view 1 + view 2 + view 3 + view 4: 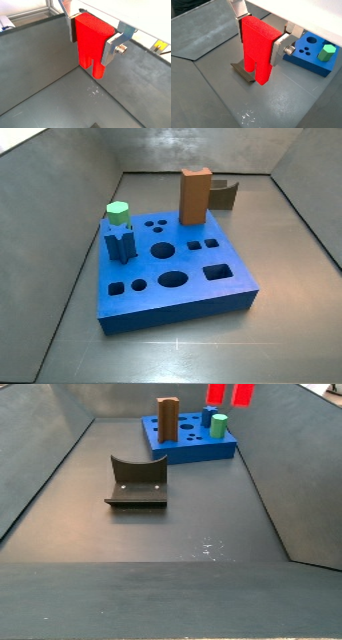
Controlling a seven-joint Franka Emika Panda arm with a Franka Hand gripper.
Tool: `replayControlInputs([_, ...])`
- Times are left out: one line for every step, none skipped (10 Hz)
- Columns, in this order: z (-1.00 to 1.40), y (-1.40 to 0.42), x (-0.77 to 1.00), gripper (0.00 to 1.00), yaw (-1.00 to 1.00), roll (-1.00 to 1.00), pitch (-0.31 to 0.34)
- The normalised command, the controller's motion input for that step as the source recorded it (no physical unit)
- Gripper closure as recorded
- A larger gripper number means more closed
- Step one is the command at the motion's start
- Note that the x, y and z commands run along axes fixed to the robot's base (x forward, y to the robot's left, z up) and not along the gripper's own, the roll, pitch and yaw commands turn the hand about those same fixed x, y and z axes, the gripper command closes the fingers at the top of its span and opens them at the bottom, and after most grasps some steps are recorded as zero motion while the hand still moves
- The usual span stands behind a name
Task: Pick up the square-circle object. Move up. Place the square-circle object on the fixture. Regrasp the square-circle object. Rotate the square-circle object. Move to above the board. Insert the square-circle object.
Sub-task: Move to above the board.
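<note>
The square-circle object (258, 50) hangs clamped between the gripper's (261, 37) closed-in fingers, raised above the fixture (240, 69); no writing is readable.

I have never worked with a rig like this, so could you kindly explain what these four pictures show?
It is one robot arm whose end effector, two flat silver fingers, grips a red block, held in the air. Two pictures come from cameras on the arm's wrist, looking down past that block. Two come from cameras fixed beside the table. On the grey floor lies a blue board with cut holes; a brown block and a green-topped peg stand in it. Apart from it stands a dark bracket, the fixture. In a side view the red block shows at the top edge, above the board.
</note>
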Motion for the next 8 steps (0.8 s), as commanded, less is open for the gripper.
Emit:
replayControlInputs([0.77, 0.06, 0.01, 1.00, -0.03, -0.14, 0.045])
replayControlInputs([0.57, 0.04, 0.00, 1.00, -0.03, -0.13, 0.046])
replayControlInputs([0.42, 0.03, 0.00, 1.00, -0.03, -0.13, 0.045])
replayControlInputs([0.27, 0.02, 0.00, 1.00, -0.03, -0.13, 0.044])
replayControlInputs([-0.06, -1.00, 0.09, 1.00, -0.32, -0.28, 0.497])
replayControlInputs([-0.08, -1.00, 0.09, 1.00, -0.30, -0.25, 0.468])
replayControlInputs([-0.07, -1.00, 0.10, 1.00, -0.14, -0.12, 0.360])
replayControlInputs([-0.07, -1.00, 0.10, 1.00, -0.05, -0.10, 0.269])
